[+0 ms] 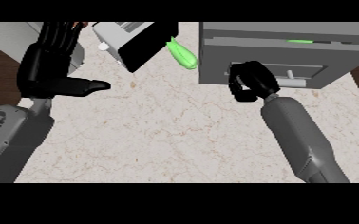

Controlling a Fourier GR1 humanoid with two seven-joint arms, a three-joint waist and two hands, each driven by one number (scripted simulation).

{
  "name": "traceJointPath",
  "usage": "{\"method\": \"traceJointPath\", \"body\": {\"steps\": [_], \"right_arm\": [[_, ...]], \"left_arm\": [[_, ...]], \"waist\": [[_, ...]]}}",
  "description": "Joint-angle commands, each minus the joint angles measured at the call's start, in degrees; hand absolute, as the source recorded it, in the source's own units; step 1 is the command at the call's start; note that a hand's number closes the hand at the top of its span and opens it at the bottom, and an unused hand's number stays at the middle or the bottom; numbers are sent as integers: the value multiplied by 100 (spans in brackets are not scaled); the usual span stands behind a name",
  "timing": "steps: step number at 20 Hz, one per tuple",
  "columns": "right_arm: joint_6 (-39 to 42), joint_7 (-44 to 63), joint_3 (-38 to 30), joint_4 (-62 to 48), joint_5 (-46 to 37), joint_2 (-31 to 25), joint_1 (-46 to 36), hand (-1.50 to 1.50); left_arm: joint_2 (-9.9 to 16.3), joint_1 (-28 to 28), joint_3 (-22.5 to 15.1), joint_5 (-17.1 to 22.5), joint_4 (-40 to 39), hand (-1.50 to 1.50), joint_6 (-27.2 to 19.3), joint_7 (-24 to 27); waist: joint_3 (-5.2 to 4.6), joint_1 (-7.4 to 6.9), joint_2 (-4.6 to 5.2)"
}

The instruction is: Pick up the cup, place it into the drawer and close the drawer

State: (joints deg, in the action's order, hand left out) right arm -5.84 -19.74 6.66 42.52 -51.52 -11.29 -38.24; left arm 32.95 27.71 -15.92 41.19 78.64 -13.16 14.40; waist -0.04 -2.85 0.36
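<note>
The grey drawer unit point(277, 52) stands at the back right, its drawer front point(280, 71) carrying a pale handle point(293, 74). A thin green sliver point(300, 41) shows in the gap along the unit's top; I cannot tell if it is the cup. My right hand point(250, 81) is against the left part of the drawer front, fingers curled, with nothing visible in them. My left hand point(52, 66) rests open at the far left, fingers up and thumb pointing right.
A green elongated object point(182, 54) lies on the counter point(154, 128) just left of the drawer unit. A pale appliance point(119, 33) with a black panel point(147, 45) stands at the back centre.
</note>
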Motion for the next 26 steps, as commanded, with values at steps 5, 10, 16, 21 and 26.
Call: {"method": "traceJointPath", "body": {"steps": [5,10,16,21,26], "right_arm": [[-70,-500,-664,-2191,134,-257,-1329,150],[130,-463,-890,-2606,287,-418,-1728,150],[292,-580,-1065,-2727,449,-670,-1826,150],[401,-1007,-1289,-2674,691,-927,-1755,150],[314,-1021,-1367,-2675,744,-893,-1792,150]], "left_arm": [[88,-93,215,-60,-70,-150,417,79],[-16,-387,132,-40,40,-150,602,189],[-95,-209,153,21,-53,-150,738,124],[-162,-293,101,-28,-71,-150,726,152],[-219,-417,36,-93,-85,-150,858,310]], "waist": [[17,-80,116],[21,-275,174],[26,-305,239],[33,-341,278],[27,-433,289]]}}
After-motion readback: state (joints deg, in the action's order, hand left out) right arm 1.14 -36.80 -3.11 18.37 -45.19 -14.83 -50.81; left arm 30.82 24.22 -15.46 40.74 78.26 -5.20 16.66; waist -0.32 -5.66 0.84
